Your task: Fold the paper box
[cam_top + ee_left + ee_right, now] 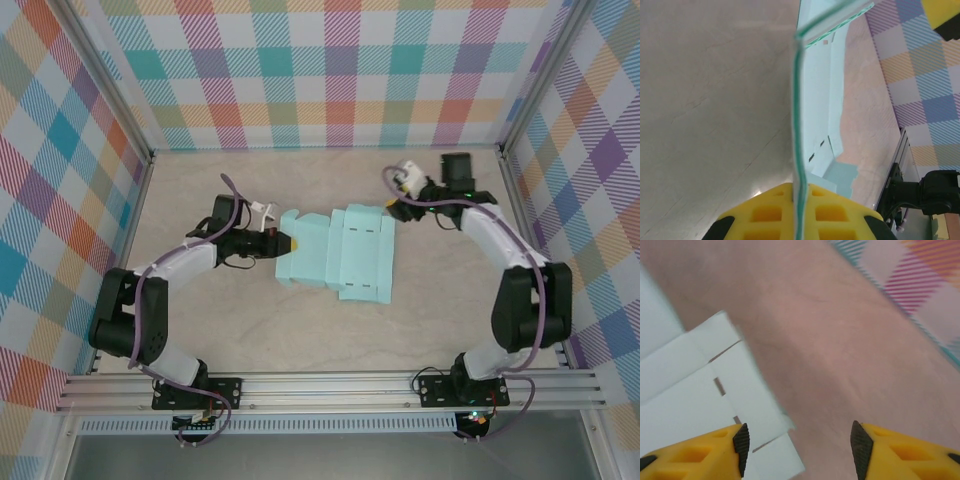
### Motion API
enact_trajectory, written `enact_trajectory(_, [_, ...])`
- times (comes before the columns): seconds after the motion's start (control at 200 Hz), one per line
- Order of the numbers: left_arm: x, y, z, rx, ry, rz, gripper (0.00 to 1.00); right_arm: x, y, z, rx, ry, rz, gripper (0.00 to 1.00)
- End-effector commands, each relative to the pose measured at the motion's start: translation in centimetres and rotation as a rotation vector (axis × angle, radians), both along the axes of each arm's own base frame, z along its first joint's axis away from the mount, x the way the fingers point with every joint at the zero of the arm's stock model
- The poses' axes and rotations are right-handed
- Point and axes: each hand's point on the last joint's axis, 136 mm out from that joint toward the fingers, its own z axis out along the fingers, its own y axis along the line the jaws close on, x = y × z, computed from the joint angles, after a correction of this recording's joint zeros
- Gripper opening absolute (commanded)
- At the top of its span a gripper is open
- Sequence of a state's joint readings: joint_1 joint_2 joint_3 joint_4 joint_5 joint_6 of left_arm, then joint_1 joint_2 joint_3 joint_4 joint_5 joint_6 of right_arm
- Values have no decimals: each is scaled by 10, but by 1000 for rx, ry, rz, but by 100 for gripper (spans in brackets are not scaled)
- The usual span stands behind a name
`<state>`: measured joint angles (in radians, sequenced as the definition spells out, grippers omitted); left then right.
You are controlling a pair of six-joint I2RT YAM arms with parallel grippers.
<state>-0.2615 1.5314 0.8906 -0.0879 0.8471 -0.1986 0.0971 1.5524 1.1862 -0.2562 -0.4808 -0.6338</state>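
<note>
Plaid walls [330, 70] close in a pale beige bench [230, 340], and the paper box [340, 255] lies near its middle as a mostly flat mint cut-out, its left part creased into raised panels. Your left jaws sit at the box's left edge, pressed together on a thin card panel (in the left wrist view the paper box [797, 125] runs edge-on between the yellow fingers [765, 215]). Your right jaws hover just beside the box's far right corner, spread, with nothing between the pads [742, 440]; the paper box [690, 390] lies beside the left one.

I judge you're early in the folding: one side gripped, the other free. Next, you'd likely want the right jaws to pin or take the right side so the left can swing its panel over along a crease. Go gently (thin card buckles easily), and watch that the sheet doesn't slide.
</note>
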Motion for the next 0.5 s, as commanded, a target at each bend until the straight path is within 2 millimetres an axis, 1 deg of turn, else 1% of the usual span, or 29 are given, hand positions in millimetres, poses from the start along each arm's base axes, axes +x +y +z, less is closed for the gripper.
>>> enact_trajectory(0.0, [1, -10, 41, -81, -96, -32, 0, 3, -39, 29, 388, 137, -228, 58])
enact_trajectory(0.04, [2, -12, 50, -99, -106, -33, 0, -2, -46, 21, 434, 190, -243, 58])
enact_trajectory(0.07, [3, -13, 55, -110, -116, -35, 0, -8, -46, 12, 443, 229, -238, 58])
enact_trajectory(0.105, [4, -14, 61, -119, -124, -35, 0, -17, -42, 3, 441, 277, -211, 60])
enact_trajectory(0.155, [6, -15, 69, -135, -135, -37, 0, -28, -37, -10, 449, 351, -185, 67])
enact_trajectory(0.225, [8, -17, 79, -153, -142, -45, 0, -38, -30, -26, 470, 424, -149, 74])
enact_trajectory(0.255, [9, -19, 83, -161, -147, -50, 0, -41, -29, -35, 470, 450, -137, 74])
enact_trajectory(0.32, [9, -21, 89, -178, -152, -62, 0, -44, -27, -54, 464, 506, -121, 75])
enact_trajectory(0.405, [8, -25, 96, -211, -136, -91, 0, -40, -23, -62, 495, 554, -93, 77])
enact_trajectory(0.495, [5, -28, 106, -244, -119, -118, 0, -33, -21, -70, 513, 587, -74, 76])
